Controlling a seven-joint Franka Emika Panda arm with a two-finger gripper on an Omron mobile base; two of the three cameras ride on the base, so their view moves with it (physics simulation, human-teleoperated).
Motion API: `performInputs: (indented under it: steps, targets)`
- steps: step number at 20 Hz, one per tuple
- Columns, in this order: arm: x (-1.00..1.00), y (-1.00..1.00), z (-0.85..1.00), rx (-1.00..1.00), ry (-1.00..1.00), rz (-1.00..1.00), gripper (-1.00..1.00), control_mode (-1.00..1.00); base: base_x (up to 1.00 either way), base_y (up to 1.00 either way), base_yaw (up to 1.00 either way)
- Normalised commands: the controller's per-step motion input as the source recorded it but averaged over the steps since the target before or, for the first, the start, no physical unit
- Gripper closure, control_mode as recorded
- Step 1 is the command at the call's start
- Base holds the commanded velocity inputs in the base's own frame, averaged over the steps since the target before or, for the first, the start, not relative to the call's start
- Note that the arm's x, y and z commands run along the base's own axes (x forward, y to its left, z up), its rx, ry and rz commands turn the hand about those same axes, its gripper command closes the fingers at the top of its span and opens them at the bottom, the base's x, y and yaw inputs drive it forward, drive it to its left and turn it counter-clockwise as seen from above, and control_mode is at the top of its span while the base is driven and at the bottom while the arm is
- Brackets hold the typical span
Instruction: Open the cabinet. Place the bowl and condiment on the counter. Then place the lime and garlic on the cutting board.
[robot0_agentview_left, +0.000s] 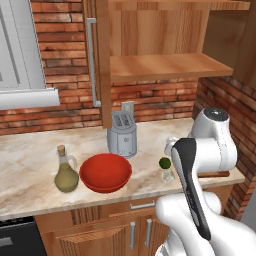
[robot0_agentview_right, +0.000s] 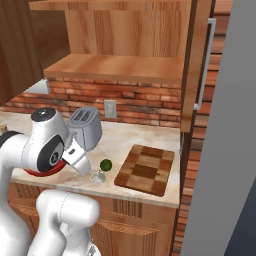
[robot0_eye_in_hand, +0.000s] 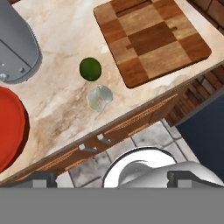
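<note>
Lime (robot0_eye_in_hand: 90, 68) and garlic (robot0_eye_in_hand: 99, 97) sit side by side on the counter (robot0_eye_in_hand: 61, 100), near the cutting board (robot0_eye_in_hand: 151, 38). Gripper (robot0_eye_in_hand: 112, 177) jaws look wide open, holding nothing.

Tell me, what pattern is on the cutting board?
Light and dark brown checks, clearest in the hand view: cutting board.

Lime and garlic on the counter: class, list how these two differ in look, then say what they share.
The lime is dark green and smooth; the garlic is pale whitish-grey and lumpy. The lime lies farther from the counter front edge, the garlic nearer it. Both are small, similar in size, and lie on the counter beside the cutting board, not on it.
</note>
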Motion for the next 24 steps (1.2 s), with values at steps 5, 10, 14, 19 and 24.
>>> performInputs:
  steps: [5,10,14,19,24]
  targets:
    - [0.01,-0.08,-0.14,0.00,-0.05,0.03,-1.00,-1.00,0.00,0.00,0.00]
    - [0.00,-0.05,-0.17,0.00,-0.08,0.03,-1.00,-1.00,0.00,0.00,0.00]
    - [0.02,0.00,-0.29,0.00,-0.11,0.03,-1.00,-1.00,0.00,0.00,0.00]
    - [0.02,0.00,-0.31,0.00,-0.11,0.02,-1.00,-1.00,0.00,0.00,0.00]
    - [0.01,0.00,-0.35,-0.01,-0.08,0.01,-1.00,-1.00,0.00,0.00,0.00]
